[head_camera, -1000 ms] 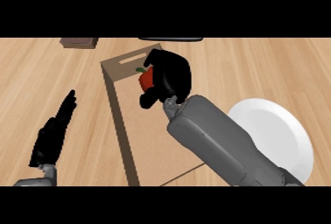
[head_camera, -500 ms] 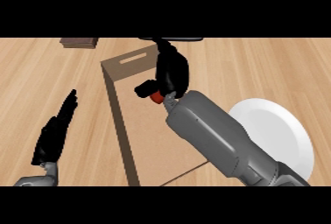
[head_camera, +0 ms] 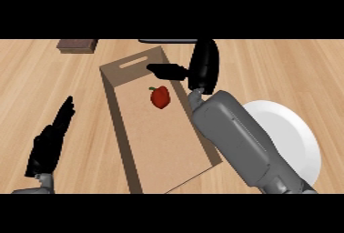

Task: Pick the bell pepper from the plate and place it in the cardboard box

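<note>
The red bell pepper (head_camera: 160, 97) lies on the floor of the cardboard box (head_camera: 156, 136), in its far half. Just beyond and to the right of the pepper, my right hand (head_camera: 201, 67) hovers open over the box, fingers straight and thumb pointing left; it touches nothing. The white plate (head_camera: 289, 136) sits to the right of the box, partly hidden by my right forearm, and no pepper shows on it. At the lower left my left hand (head_camera: 50, 141) rests open on the counter, fingers pointing away.
A dark brown block (head_camera: 77, 45) sits at the far left of the wooden counter. A dark flat object (head_camera: 168, 41) shows at the far edge behind the box.
My right hand has opened and let go of the pepper, which now lies in the box. The hand has lifted slightly away from it. The left hand has not moved.
</note>
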`<move>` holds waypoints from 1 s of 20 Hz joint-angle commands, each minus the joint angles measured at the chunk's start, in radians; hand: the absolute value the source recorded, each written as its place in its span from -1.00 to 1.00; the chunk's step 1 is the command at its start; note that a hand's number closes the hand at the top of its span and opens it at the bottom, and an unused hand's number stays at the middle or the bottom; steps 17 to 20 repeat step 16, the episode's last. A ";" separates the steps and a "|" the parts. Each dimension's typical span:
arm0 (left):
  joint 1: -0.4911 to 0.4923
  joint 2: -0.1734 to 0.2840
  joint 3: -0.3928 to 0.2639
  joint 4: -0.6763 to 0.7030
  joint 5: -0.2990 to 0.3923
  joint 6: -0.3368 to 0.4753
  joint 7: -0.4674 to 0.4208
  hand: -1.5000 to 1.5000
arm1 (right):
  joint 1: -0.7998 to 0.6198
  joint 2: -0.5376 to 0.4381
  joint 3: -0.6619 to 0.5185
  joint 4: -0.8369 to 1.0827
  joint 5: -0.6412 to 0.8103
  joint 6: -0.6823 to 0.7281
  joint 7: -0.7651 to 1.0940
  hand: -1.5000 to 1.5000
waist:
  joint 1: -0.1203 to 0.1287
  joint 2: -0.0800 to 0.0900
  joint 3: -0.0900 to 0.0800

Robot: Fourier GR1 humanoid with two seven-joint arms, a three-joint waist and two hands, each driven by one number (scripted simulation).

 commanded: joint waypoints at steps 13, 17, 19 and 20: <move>0.049 0.006 0.028 -0.014 0.007 -0.013 -0.032 0.00 | 0.657 -0.402 -0.270 -0.769 -0.254 0.135 -0.083 -1.00 | -0.034 -0.007 0.000; 0.036 0.016 0.040 -0.028 0.010 -0.017 -0.003 0.00 | 0.791 -0.455 -0.375 -0.822 -0.402 0.235 -0.227 -1.00 | -0.028 -0.004 0.001; 0.036 0.016 0.040 -0.028 0.010 -0.017 -0.003 0.00 | 0.791 -0.455 -0.375 -0.822 -0.402 0.235 -0.227 -1.00 | -0.028 -0.004 0.001; 0.036 0.016 0.040 -0.028 0.010 -0.017 -0.003 0.00 | 0.791 -0.455 -0.375 -0.822 -0.402 0.235 -0.227 -1.00 | -0.028 -0.004 0.001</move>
